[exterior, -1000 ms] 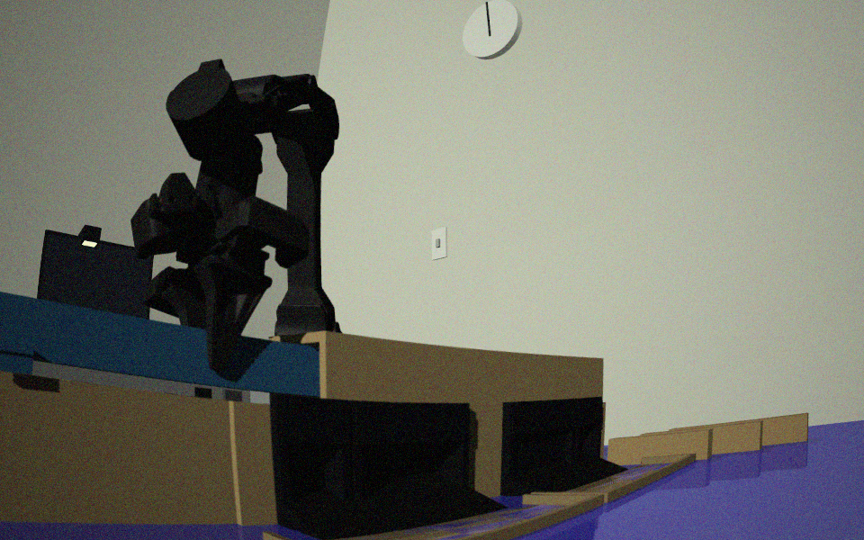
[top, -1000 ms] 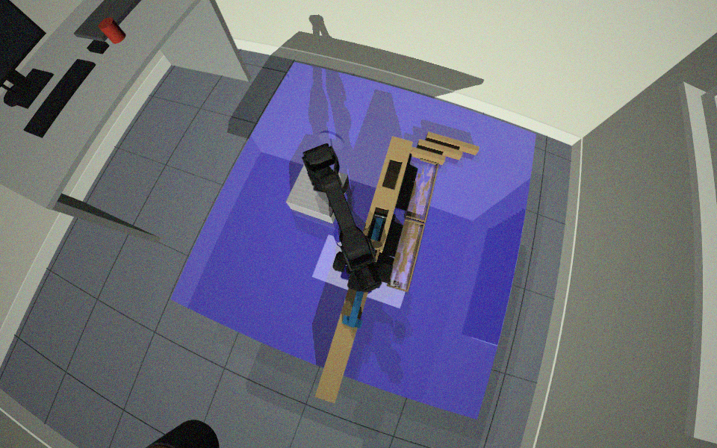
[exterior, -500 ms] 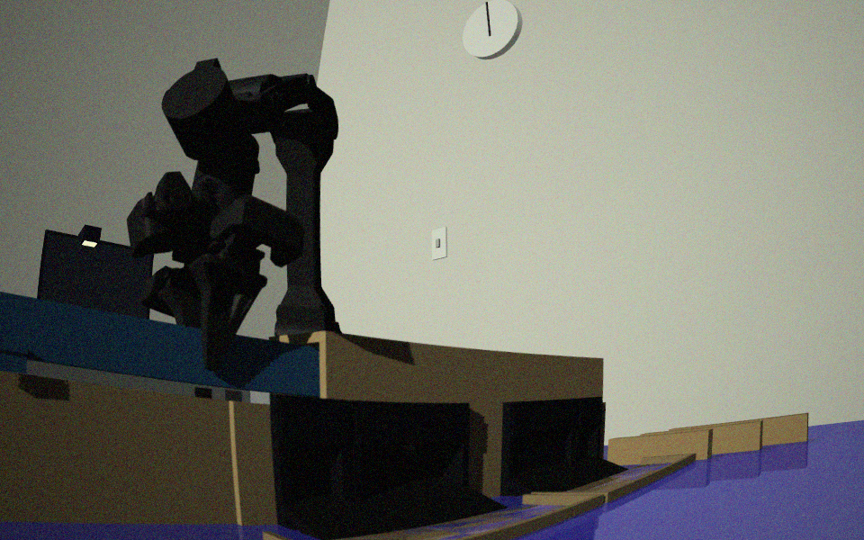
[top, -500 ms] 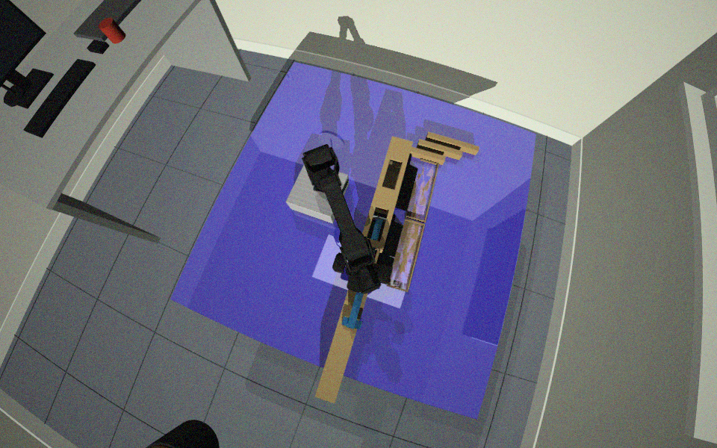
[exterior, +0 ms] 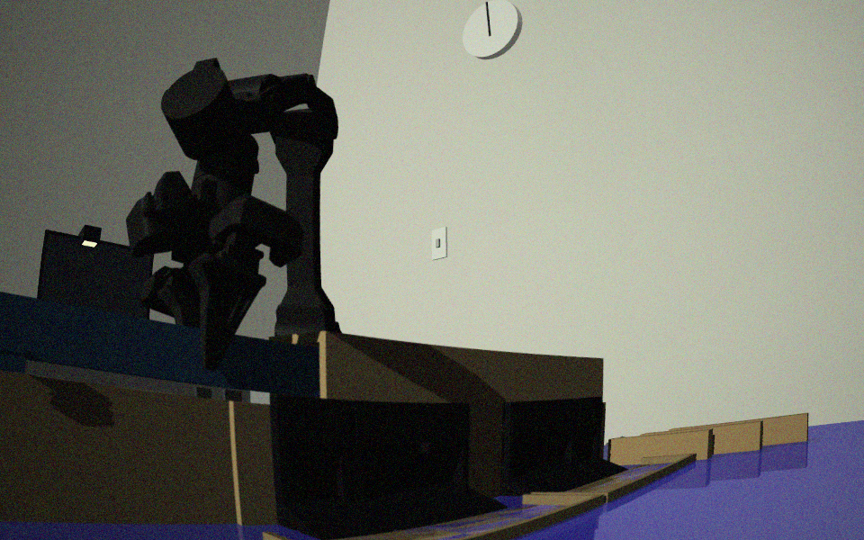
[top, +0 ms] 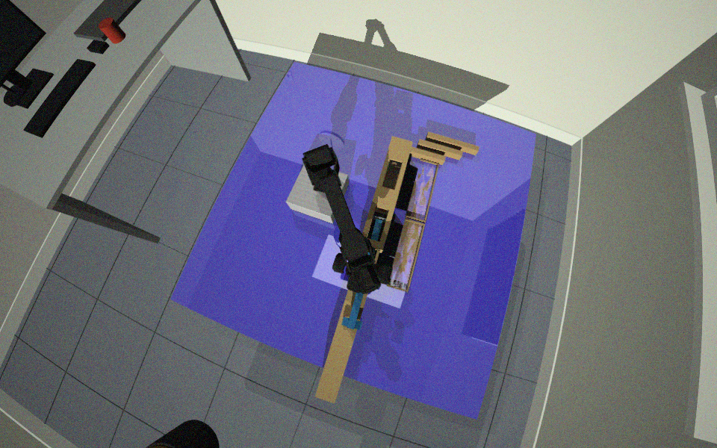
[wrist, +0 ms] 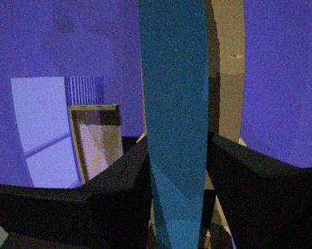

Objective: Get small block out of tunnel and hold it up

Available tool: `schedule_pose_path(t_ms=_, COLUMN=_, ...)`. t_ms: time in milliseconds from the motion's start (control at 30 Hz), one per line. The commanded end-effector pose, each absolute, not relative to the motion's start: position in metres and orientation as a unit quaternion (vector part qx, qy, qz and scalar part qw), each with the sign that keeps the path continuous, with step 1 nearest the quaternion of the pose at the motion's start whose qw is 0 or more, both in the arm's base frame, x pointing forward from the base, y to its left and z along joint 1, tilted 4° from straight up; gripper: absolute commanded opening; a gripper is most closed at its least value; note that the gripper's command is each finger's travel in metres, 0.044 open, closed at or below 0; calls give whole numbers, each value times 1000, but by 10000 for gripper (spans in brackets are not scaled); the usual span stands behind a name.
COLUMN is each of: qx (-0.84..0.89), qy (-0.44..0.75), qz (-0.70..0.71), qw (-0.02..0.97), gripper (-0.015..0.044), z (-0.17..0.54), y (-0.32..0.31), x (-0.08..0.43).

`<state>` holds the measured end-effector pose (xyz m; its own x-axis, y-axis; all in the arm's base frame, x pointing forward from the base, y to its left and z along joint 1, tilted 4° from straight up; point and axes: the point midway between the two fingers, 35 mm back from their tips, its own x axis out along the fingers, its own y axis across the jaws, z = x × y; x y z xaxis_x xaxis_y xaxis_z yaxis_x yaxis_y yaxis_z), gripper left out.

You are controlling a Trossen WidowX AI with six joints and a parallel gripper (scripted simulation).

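Block position cannot be made out in any of the 3 views; no part of it can be told apart at the wooden tunnel's openings. Largest is the blue-violet table surface [top: 272, 244] [exterior: 851, 482] [wrist: 280, 83], seen whole only from above. Over it reaches the black arm [top: 344, 216] [exterior: 301, 201], whose upright column shows clearly only in the exterior view. Next comes the wooden tunnel [top: 400, 145] [exterior: 462, 375]; the top view shows openings in its roof, 1 with blue inside, while the exterior view shows 2 dark side openings. A wooden plank [top: 332, 364] [exterior: 120, 469] [wrist: 231, 95] runs out from the tunnel's near end. Above it lies the blue handle [top: 355, 311] [exterior: 100, 342] [wrist: 174, 83], sticking out of the tunnel. The gripper [top: 361, 281] [exterior: 203, 342] [wrist: 177, 138] is closed on the handle; the wrist view shows 1 dark finger on each side, contact the top view hides under the arm. Smallest, 3 wooden rods [top: 452, 142] [exterior: 731, 436] lie near the tunnel's far end, outside the wrist view.
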<state>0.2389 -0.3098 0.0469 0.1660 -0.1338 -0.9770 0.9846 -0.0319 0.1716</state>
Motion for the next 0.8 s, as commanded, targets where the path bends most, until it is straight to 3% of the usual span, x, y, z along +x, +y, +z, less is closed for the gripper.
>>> schedule_pose_path(t_ms=0, qx=513, qy=399, qz=-510, qw=564, gripper=0, z=46, y=-320, x=236)
schedule_pose_path(t_ms=200, qx=513, qy=399, qz=-510, qw=564, gripper=0, z=46, y=-320, x=236)
schedule_pose_path(t_ms=767, qx=514, qy=400, qz=-509, qw=564, gripper=440, z=84, y=-310, x=240)
